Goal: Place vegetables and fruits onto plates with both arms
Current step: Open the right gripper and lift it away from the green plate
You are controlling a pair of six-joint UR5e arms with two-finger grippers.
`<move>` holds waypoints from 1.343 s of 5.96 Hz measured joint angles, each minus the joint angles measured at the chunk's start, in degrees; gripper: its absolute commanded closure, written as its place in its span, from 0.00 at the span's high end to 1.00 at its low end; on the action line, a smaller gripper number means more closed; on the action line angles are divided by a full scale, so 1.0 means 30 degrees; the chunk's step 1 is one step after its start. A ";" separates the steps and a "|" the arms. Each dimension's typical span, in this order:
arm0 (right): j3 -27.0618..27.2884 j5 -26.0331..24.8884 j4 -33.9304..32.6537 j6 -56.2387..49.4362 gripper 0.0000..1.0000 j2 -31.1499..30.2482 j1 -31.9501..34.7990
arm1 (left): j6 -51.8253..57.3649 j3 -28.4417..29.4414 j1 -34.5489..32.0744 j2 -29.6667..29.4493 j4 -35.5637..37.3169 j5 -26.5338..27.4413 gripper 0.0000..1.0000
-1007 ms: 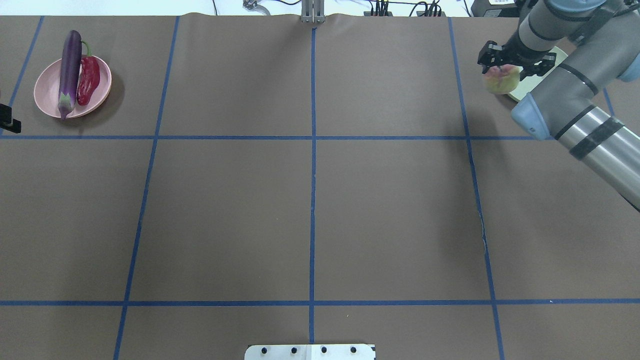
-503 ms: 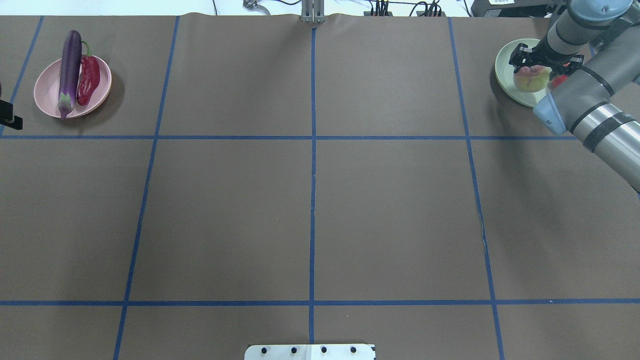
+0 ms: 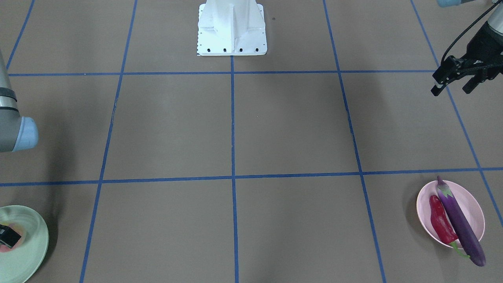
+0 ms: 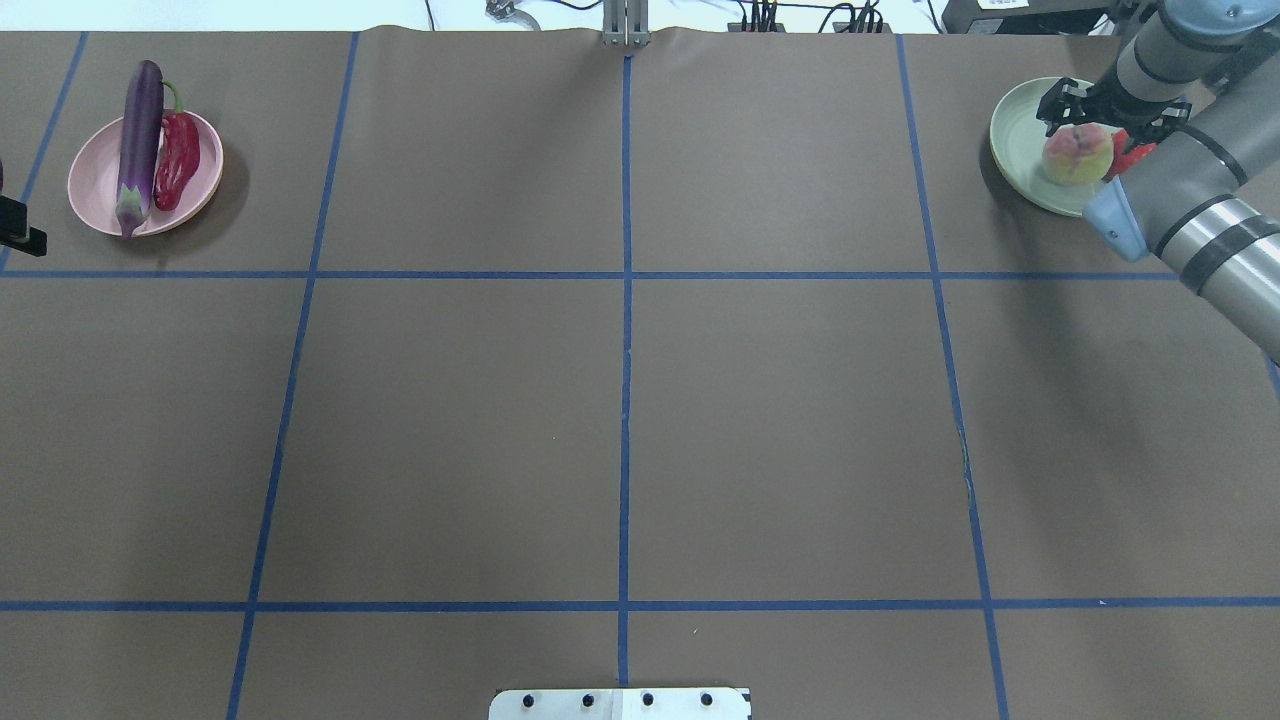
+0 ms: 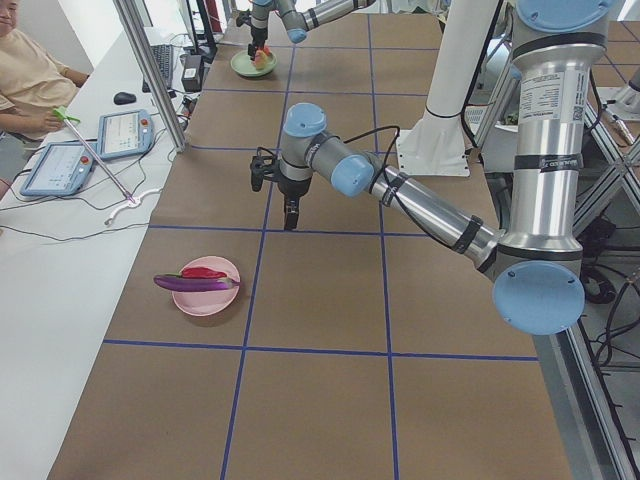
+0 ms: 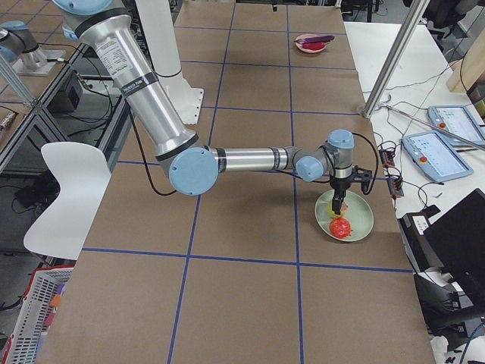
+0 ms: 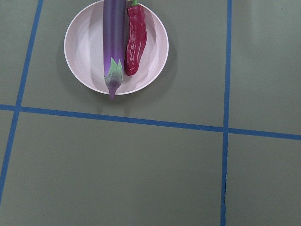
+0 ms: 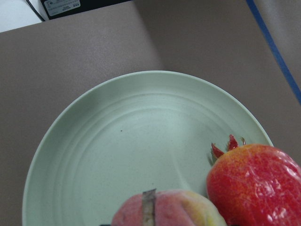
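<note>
Right pincer (image 4: 1090, 128) was releasing the round, smooth, likely slippery peach (image 4: 1077, 160) onto the green plate (image 4: 1015, 135); left pincer (image 3: 450, 91) gaped.

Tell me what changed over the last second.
The right hand carried the peach rightward, from beside the green plate to over it, next to the pomegranate, and is letting it go. The eggplant, chili and pink plate stayed put.

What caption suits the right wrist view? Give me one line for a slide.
Mint green plate up close, pomegranate resting on it, peach beside it at the bottom edge.
</note>
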 measured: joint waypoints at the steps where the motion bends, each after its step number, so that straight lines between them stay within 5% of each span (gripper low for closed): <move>1: 0.1005 0.0807 -0.0046 -0.0072 1.00 -0.0195 0.0188 | 0.0300 -0.0052 -0.0052 0.0082 0.0001 0.0018 1.00; 5: 0.9927 0.6909 -0.0395 -0.3930 1.00 -0.7588 0.2861 | 0.6657 -0.0202 -0.1174 0.2295 0.0437 -0.0119 1.00; 8: 1.2750 0.8338 -0.2380 -0.9369 1.00 -1.1137 0.4465 | 0.9494 0.0348 -0.1921 0.2810 0.1858 -0.0278 1.00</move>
